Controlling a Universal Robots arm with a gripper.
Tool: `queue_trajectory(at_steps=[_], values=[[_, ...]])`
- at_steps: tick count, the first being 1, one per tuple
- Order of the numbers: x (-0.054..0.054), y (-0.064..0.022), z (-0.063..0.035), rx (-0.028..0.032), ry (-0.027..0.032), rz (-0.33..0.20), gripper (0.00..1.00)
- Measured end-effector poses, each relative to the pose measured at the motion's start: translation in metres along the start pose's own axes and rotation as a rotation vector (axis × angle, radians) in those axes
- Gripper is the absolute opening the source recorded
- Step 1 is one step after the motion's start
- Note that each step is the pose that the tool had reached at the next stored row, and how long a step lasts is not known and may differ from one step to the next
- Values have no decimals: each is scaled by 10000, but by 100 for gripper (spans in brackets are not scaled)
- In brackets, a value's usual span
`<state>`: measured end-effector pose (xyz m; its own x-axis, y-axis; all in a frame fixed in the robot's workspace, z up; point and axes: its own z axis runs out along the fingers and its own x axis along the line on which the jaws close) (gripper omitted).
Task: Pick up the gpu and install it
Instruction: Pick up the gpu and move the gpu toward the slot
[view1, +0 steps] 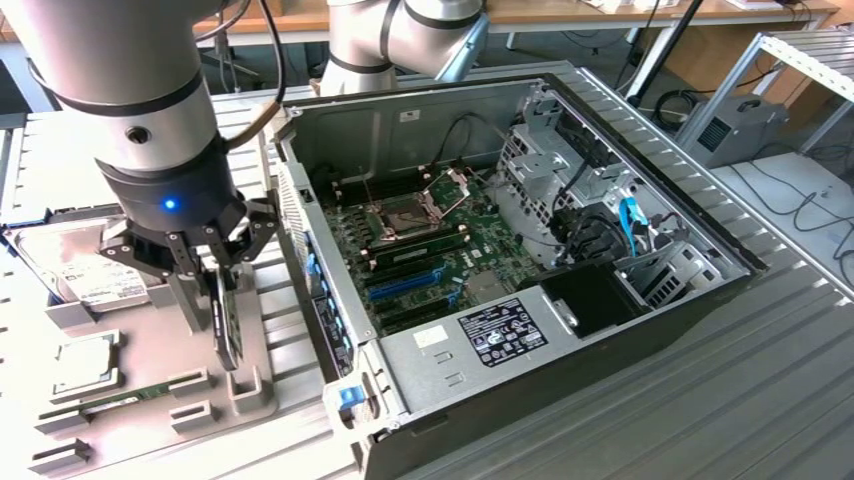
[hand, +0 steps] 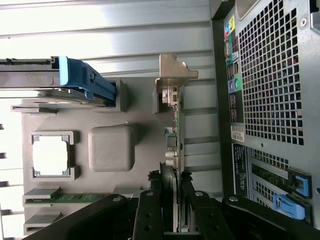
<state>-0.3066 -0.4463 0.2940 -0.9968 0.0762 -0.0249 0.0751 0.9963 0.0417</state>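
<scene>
the gripper (view1: 220, 300) (hand: 171, 200) hangs directly over the gpu (view1: 230, 335) (hand: 172, 145), which is held on edge above the grey holder tray (view1: 147, 430) beside the open computer case (view1: 400, 120), long axis parallel to the case wall, with the half-closed fingers apparently pinching its two flat faces.

Ribbed metal worktable (view1: 641, 400) in the near ground. A wooden desk (view1: 561, 12) stands far behind; cables (view1: 807, 205) lie on the floor (view1: 767, 180).

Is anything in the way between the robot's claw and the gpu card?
No, nothing visible is in the way. The gripper is closed on the gpu, one jaw against each face, while the card hangs on edge above the gray holder.
</scene>
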Motion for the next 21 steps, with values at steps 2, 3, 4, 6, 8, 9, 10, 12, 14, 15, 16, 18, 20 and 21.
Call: queue_trajectory(at_steps=[2, 3, 4, 6, 8, 9, 10, 12, 14, 15, 16, 18, 20, 21], values=[[0, 0, -4, 0, 0, 0, 26], [0, 0, -7, 0, 0, 0, 26], [0, 0, -9, 0, 1, 0, 26], [0, 1, -14, 0, 0, 0, 26], [0, 1, -18, 1, 1, 0, 26], [0, 1, -21, 1, 1, 0, 26], [-1, 1, -24, 1, 1, 0, 26], [-1, 1, -29, 1, 1, 0, 26], [-1, 1, -34, 0, 0, 0, 26], [-1, 1, -37, 1, 1, 0, 26], [-1, 2, -41, 1, 1, 0, 26], [-1, 2, -46, 0, 0, 0, 26], [-1, 2, -51, 0, 0, 0, 26], [-1, 2, -54, 1, 1, 0, 26]])
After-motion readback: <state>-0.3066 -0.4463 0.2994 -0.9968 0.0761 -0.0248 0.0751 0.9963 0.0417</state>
